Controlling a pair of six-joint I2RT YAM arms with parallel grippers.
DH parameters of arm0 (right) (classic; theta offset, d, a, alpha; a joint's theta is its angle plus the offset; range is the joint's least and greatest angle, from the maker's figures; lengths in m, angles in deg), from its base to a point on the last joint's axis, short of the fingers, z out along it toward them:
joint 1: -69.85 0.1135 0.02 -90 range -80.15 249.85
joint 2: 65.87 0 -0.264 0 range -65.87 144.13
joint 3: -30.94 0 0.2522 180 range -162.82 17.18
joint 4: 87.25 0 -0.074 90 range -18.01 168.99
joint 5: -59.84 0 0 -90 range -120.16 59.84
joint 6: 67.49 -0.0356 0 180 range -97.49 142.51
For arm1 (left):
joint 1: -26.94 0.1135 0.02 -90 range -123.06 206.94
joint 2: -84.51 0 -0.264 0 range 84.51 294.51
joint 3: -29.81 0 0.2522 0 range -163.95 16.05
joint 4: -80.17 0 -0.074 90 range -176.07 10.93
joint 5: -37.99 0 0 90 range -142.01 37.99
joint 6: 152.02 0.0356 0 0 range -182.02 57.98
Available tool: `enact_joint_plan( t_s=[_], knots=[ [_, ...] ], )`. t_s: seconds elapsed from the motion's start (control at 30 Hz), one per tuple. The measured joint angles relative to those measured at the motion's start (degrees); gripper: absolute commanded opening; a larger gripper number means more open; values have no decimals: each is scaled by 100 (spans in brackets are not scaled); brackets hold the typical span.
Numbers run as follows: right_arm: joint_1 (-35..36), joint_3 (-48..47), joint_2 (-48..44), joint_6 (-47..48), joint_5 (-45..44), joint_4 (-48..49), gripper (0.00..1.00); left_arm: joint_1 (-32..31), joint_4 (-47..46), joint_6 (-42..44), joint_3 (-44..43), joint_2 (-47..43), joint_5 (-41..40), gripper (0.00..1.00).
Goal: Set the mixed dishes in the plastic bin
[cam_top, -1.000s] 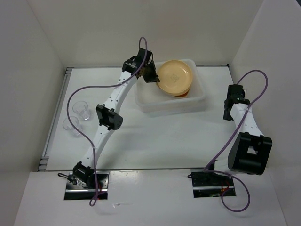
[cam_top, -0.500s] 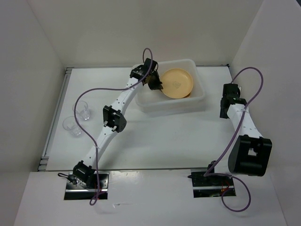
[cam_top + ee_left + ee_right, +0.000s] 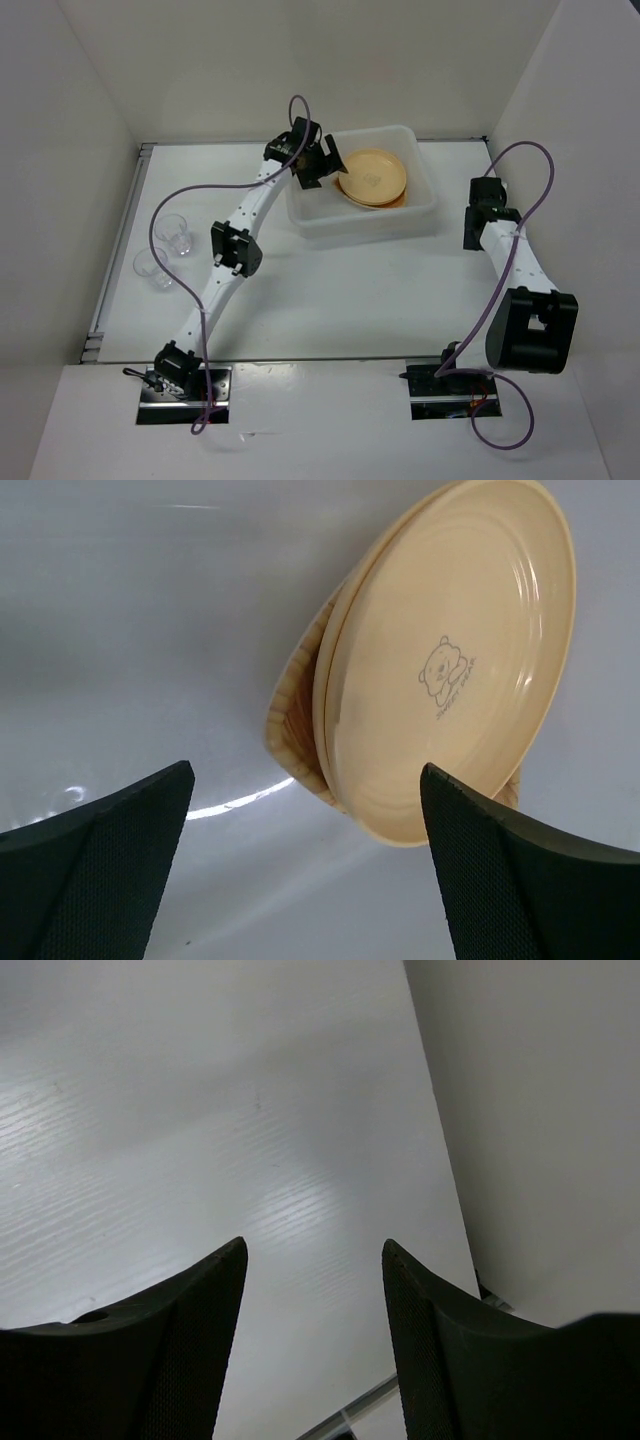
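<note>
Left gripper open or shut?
Open. The left gripper spreads wide in its wrist view, gripping nothing; the orange plates lie in the bin.

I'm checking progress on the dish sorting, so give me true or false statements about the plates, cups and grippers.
The orange-yellow plates lie in the plastic bin. True.
The left gripper is shut on a plate. False: it is open and empty.
The tan woven plate sits beneath those plates. True.
Both clear cups are in the bin. False: they stand on the table, left of the bin.
The right gripper is open. True.
</note>
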Motion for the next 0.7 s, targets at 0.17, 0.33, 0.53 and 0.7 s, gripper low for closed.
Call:
enact_joint_plan(
  t_s=[0.17,0.33,0.53,0.7],
  knots=[
    [186,-177,2,411,835,-55,1,-144,586,616,0,-494,-501,94],
    [284,-1781,555,658,1786,-76,0,-308,1379,1032,0,-1255,-1226,0],
    [341,-3587,1620,1034,3307,81,0,-234,1786,1388,-44,-2114,-1707,0],
    [852,-3781,2575,1421,3888,-9,0,-17,1834,1574,168,-2264,-1292,0]
  ],
)
